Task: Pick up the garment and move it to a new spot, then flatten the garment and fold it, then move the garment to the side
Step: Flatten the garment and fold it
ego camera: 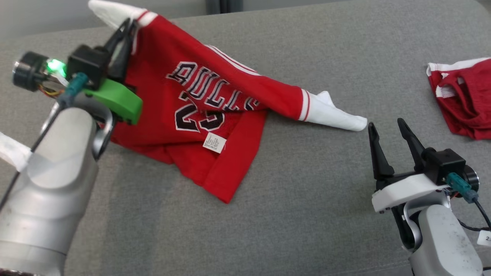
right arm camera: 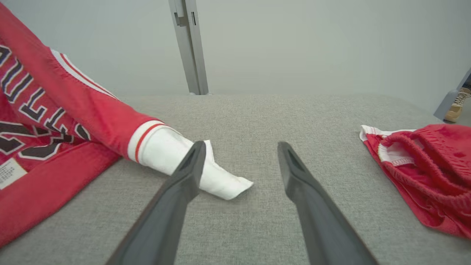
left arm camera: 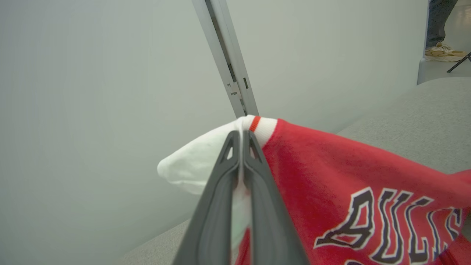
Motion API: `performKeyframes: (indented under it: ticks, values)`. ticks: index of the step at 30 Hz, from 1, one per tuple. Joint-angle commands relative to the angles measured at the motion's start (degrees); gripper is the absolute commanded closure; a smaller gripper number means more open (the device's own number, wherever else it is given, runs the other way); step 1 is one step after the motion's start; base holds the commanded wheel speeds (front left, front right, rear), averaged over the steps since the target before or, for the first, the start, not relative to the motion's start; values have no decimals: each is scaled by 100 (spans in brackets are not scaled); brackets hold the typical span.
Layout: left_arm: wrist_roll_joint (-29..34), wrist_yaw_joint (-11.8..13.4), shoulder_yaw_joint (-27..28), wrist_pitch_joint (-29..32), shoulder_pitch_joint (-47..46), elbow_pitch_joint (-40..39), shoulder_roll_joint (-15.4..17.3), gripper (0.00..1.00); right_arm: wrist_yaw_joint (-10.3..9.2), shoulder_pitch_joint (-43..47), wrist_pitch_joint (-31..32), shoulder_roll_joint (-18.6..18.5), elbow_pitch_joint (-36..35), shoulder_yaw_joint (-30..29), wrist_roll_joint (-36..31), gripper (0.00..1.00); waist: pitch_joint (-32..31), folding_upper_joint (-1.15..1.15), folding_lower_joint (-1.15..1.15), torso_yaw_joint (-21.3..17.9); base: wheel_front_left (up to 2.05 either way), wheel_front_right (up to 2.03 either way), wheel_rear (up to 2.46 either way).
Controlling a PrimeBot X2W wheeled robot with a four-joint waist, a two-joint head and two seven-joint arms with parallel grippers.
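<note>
The garment (ego camera: 199,115) is a red long-sleeved jersey with black lettering and white sleeve ends, lying rumpled on the grey cushion. My left gripper (ego camera: 128,25) is shut on one white sleeve end at the far left and holds it lifted; the left wrist view shows the garment (left arm camera: 331,184) pinched between the closed fingers (left arm camera: 220,191) of my left gripper (left arm camera: 243,134). The other sleeve's white cuff (ego camera: 337,115) lies flat, pointing right. My right gripper (ego camera: 385,124) stands open just right of that cuff. In the right wrist view, the cuff (right arm camera: 191,165) lies by the left finger of my right gripper (right arm camera: 241,145).
A second red garment (ego camera: 464,99) with white trim lies bunched at the right edge, also in the right wrist view as red fabric (right arm camera: 427,173). A grey wall with a metal post (right arm camera: 187,48) stands behind the cushion (ego camera: 307,199). A person's shoe (left arm camera: 443,51) shows far off.
</note>
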Motion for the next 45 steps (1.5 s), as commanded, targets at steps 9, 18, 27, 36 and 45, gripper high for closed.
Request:
performKeyframes:
  ticks: [9,18,27,36,45]
  values:
    - [-357,41,-276,-26,-1380,1245,341,0,-10,-355,-10,-17,-132,214,257,0,927,0,0,-729,0,0,0]
    - [-506,129,249,-24,-577,692,-240,0,-10,-288,-10,-18,-26,23,148,0,700,0,0,-478,0,0,0]
    - [-595,29,290,-24,979,162,-1014,0,-10,-41,-10,-19,149,-89,-39,0,66,0,0,-122,0,0,0]
    - [-959,-1,-134,-25,2130,164,-1302,0,-10,224,-10,-19,248,-123,-102,0,-346,0,0,14,0,0,0]
    - [-1153,1,-521,-25,2637,374,-1302,0,-10,317,-10,-19,297,-128,-131,0,-385,0,0,32,0,0,0]
